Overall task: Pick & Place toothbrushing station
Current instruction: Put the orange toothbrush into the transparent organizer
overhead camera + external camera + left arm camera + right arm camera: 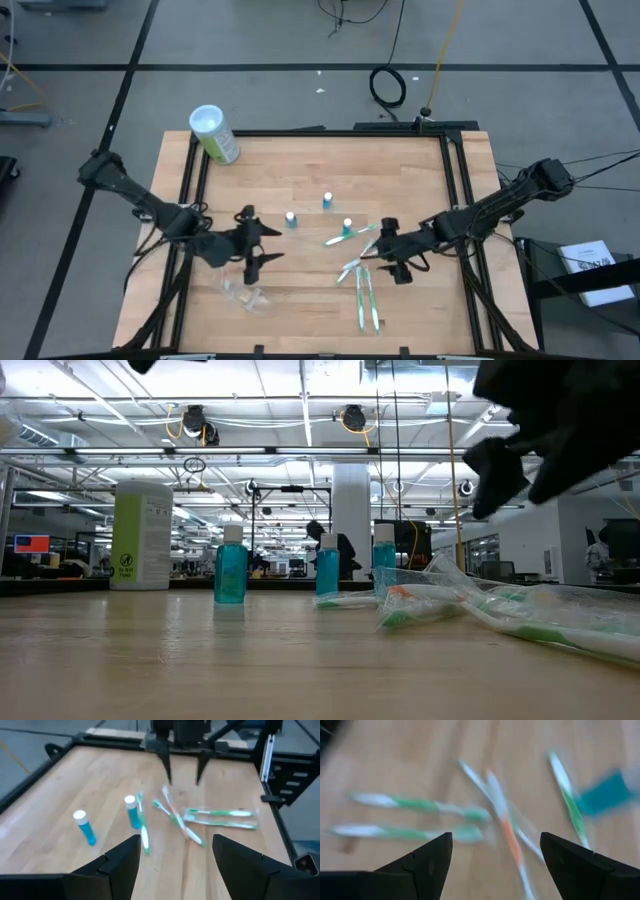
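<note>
Several thin white toothbrushes with green or orange accents (358,272) lie flat on the wooden table right of centre; they also show in the left wrist view (175,817) and the right wrist view (502,822). Three white-capped blue tubes (291,219) (327,201) (347,227) stand upright behind them. A clear plastic holder (245,294) lies near the front left. My left gripper (268,243) is open and empty, left of the brushes and above the holder's far side. My right gripper (372,250) is open and empty, hovering over the brushes' right ends.
A large green canister with a white lid (215,135) stands at the table's far left corner. A black frame (455,200) borders the table. In the low view the brushes (500,608) lie in clear wrap at the right, in front of the tubes (230,565).
</note>
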Robot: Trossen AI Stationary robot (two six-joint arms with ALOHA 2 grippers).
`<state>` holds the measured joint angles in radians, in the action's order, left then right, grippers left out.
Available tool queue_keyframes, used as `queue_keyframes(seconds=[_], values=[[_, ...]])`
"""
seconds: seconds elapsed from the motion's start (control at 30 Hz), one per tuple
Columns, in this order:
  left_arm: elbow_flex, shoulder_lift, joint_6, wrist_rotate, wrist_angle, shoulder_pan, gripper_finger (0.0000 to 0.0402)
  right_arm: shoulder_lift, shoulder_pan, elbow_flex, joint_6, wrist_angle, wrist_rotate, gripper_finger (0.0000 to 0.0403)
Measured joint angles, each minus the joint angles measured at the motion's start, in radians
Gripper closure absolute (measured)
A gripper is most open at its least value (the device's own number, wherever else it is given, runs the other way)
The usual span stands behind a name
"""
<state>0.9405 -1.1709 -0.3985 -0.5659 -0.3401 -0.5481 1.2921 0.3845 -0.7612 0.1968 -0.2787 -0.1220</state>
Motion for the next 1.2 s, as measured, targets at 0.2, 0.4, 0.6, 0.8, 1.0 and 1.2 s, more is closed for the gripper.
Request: queue_keyframes(seconds=[0.2, 0.4, 0.6, 0.8, 1.0, 1.2], values=[[0.000, -0.059, 0.027, 0.034, -0.001, 0.077, 0.0149, -0.001, 0.004, 0.000, 0.174, -0.265, -0.110, 0.0106], [0.000, -0.069, 0.038, 0.084, -0.001, 0.142, 0.0149, -0.001, 0.005, 0.049, 0.265, -0.117, 0.090, 0.0106], [0.000, -0.068, 0.040, 0.110, -0.001, 0.181, 0.0149, -0.001, -0.015, 0.171, 0.272, 0.118, 0.171, 0.0109], [0.000, -0.068, 0.064, 0.129, -0.001, 0.202, 0.0149, -0.001, -0.052, 0.213, 0.315, 0.070, 0.011, 0.0128], [0.000, -0.068, 0.076, 0.130, -0.001, 0.214, 0.0149, -0.001, -0.109, 0.236, 0.331, 0.054, -0.300, 0.0141], [0.000, -0.068, 0.077, 0.125, -0.001, 0.214, 0.0149, -0.006, -0.177, 0.237, 0.471, 0.038, -0.426, 0.0148]])
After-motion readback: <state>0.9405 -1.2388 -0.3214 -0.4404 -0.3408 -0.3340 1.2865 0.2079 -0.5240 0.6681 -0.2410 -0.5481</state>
